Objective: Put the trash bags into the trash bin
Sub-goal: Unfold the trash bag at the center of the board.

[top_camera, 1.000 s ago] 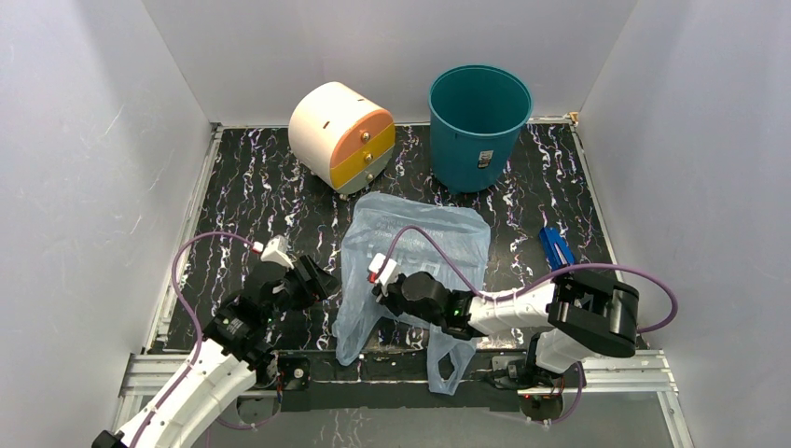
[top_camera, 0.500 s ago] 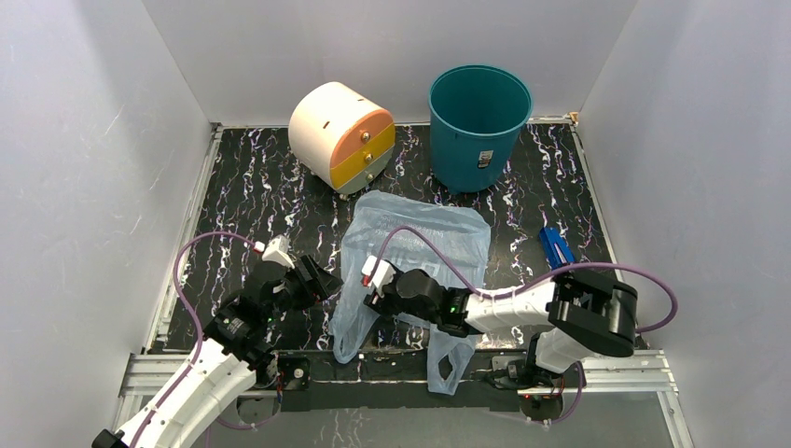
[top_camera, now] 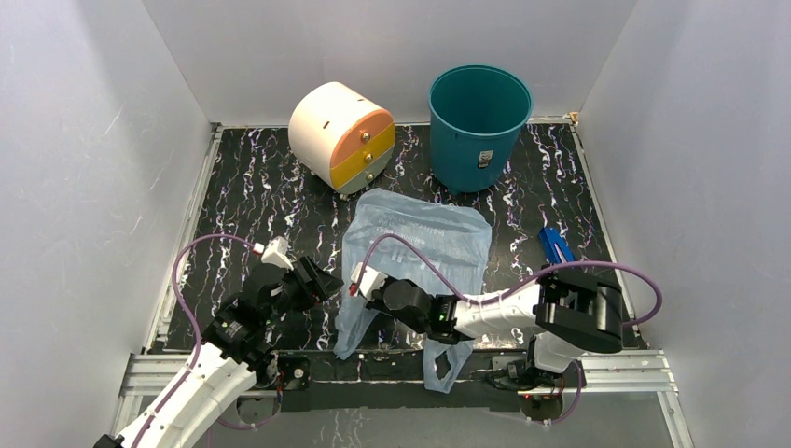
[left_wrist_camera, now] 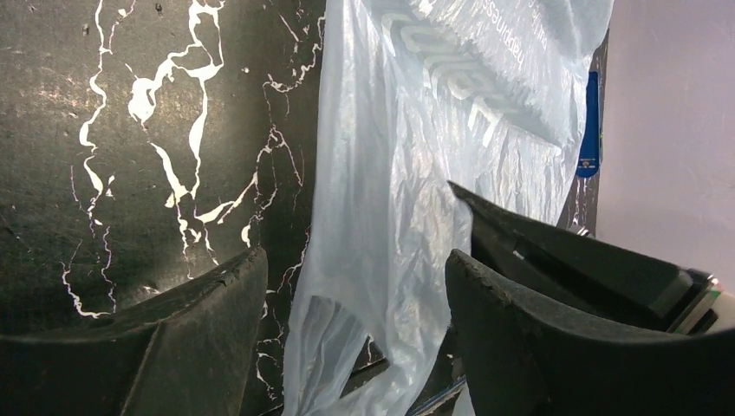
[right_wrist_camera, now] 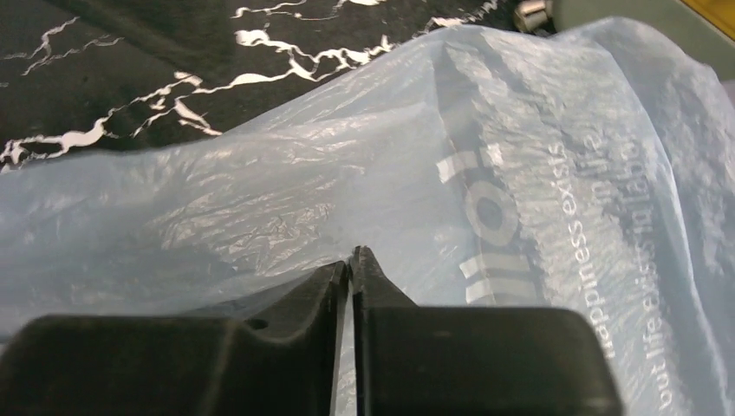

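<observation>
Your left hand (top_camera: 315, 280) hovers low over the black marbled table (top_camera: 252, 196), its fingers (left_wrist_camera: 173, 329) spread wide with nothing between them. In its wrist view the gap frames the near left edge of the trash bag (left_wrist_camera: 407, 173), which lies just to the right of this hand and does not touch it.

The trash bag (top_camera: 429, 238) is spread flat on the table between your two hands and beyond them. It is pale blue and crinkled, and one loop hangs over the near table edge. A cream and orange drum box (top_camera: 340, 135) stands well beyond the left hand, past the bag's far edge.

Your right hand (top_camera: 371, 294) reaches in sideways over the bag's near left part. In its wrist view the fingers (right_wrist_camera: 286, 303) are pressed almost together, leaving only a thin slit. The bag's film (right_wrist_camera: 260, 191) rises in a fold straight from the tips, so the hand has a pinch of the bag.

Far beyond the right hand, past the bag, the teal trash bin (top_camera: 476, 149) stands upright with its mouth open. A small dark blue flat object (top_camera: 557, 248) lies on the table, right of the bag.
</observation>
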### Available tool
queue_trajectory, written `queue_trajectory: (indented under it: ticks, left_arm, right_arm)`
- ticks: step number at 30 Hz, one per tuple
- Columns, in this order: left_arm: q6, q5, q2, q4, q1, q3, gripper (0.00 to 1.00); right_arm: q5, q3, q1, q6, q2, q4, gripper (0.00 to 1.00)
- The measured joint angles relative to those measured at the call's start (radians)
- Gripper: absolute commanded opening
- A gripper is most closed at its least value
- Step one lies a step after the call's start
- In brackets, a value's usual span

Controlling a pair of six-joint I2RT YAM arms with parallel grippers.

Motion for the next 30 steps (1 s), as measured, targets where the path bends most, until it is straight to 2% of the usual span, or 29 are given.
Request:
queue_trajectory:
  ticks: [1,7,11,15,19,25,30]
  left_arm:
    - [0.000,0.003,0.000,0.000,0.000,0.000,0.72]
    - [0.013,0.033,0.000,0.007,0.000,0.000,0.74]
    - [0.045,0.081,-0.001,0.044,0.000,0.000,0.75]
    - [0.064,0.171,0.005,0.164,0.000,-0.013,0.75]
    - [0.081,0.273,0.105,0.328,0.000,-0.034,0.75]
    - [0.180,0.344,0.242,0.378,0.000,0.016,0.75]
    - [0.215,0.452,0.393,0.511,0.000,0.048,0.74]
  right_arm:
    - [0.016,-0.005,-0.002,0.007,-0.007,0.001,0.01]
    - [0.092,0.007,-0.045,0.113,-0.060,-0.043,0.00]
    - [0.037,0.069,-0.185,0.283,-0.100,-0.192,0.00]
    - [-0.036,0.082,-0.320,0.415,-0.161,-0.279,0.00]
    - [-0.131,0.083,-0.355,0.485,-0.203,-0.349,0.00]
    - [-0.224,0.084,-0.359,0.531,-0.229,-0.433,0.00]
    - [-0.251,0.127,-0.372,0.563,-0.241,-0.511,0.00]
